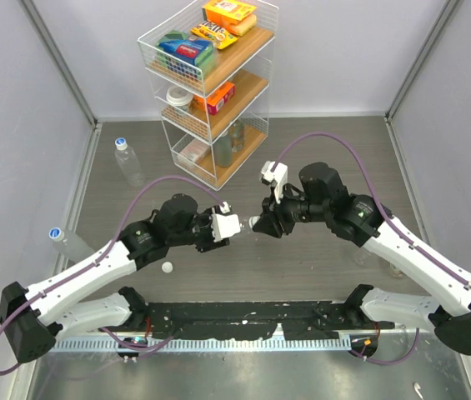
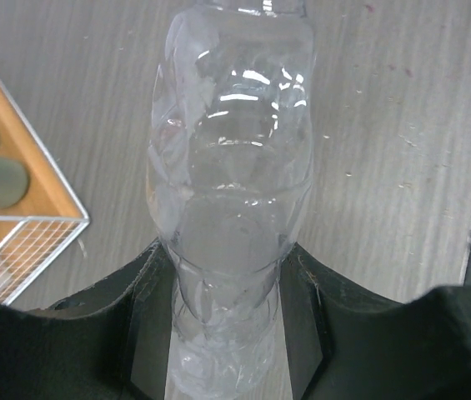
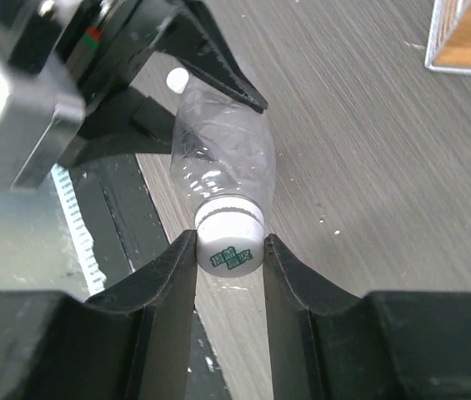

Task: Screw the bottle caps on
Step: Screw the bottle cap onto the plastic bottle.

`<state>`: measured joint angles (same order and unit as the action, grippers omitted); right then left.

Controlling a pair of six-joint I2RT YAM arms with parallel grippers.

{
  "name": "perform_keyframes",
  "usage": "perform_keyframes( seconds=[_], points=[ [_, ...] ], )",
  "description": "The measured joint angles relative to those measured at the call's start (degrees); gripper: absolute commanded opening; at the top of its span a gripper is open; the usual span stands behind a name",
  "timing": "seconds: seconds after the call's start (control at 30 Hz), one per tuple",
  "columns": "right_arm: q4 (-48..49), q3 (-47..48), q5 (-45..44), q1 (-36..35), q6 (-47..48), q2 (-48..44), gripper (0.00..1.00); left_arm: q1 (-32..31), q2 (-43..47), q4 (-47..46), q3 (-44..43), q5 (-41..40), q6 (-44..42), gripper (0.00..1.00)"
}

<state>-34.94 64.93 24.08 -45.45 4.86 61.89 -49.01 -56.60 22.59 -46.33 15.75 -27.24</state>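
My left arm [image 1: 93, 271] and right arm [image 1: 418, 254] stretch inward, the right gripper higher, grippers nose to nose. My left gripper [image 1: 237, 223] clamps a bottle [image 2: 231, 167]; my right gripper [image 1: 258, 224] pinches its cap [image 3: 229, 246].

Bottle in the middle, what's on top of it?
A white cap with green print sits on the bottle, pinched by the right jaws. The threads are hidden under the cap.

Grey wood-grain tbl [image 1: 327, 158], pale walls [image 1: 343, 50], wire rack [image 1: 256, 43] at back
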Motion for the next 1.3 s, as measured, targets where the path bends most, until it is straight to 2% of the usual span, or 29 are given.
perform_keyframes(
  seconds=[0.37,0.6,0.87,0.9,0.93,1.03,1.07,1.1,1.17,1.23,1.3],
  points=[
    [7.1,-5.0,-14.4,0.7,-32.7,-3.9,0.01,-7.2,-1.9,-9.7,2.1,-17.3,0.9,0.0],
    [7.0,-5.0,-16.9,2.0,-43.6,-2.0,0.01,-12.0,-3.9,-13.0,3.3,-29.2,0.9,0.0],
    [6.6,-5.1,-19.2,4.3,-53.0,0.3,0.03,-14.8,-5.4,-17.2,5.9,-34.9,1.0,0.0],
    [6.6,-5.1,-19.9,4.4,-53.4,0.3,0.12,-15.0,-5.6,-17.6,5.9,-35.0,1.1,0.0],
    [6.7,-5.1,-20.4,4.4,-53.5,0.2,0.16,-15.0,-5.6,-17.8,5.9,-35.1,1.2,0.0],
    [6.7,-5.1,-21.0,4.4,-52.2,-0.6,0.48,-15.1,-5.7,-18.5,5.9,-34.7,1.4,0.0],
    [6.7,-5.1,-21.1,4.4,-51.2,-1.2,0.56,-15.3,-5.7,-19.1,5.9,-34.5,1.4,0.0],
    [6.7,-5.1,-21.2,4.4,-50.4,-1.7,0.69,-15.3,-5.7,-19.6,5.9,-34.2,1.4,0.0],
    [7.0,-5.1,-22.9,4.5,-46.6,-3.4,0.81,-15.2,-5.2,-21.1,5.9,-30.6,1.2,0.0],
    [7.4,-5.1,-23.8,4.7,-43.8,-5.0,0.83,-13.9,-4.1,-22.0,6.2,-25.6,1.6,0.0],
    [7.4,-4.8,-23.7,4.8,-38.9,-6.8,0.85,-10.0,-2.7,-22.3,6.6,-19.7,2.6,0.0]
  ],
)
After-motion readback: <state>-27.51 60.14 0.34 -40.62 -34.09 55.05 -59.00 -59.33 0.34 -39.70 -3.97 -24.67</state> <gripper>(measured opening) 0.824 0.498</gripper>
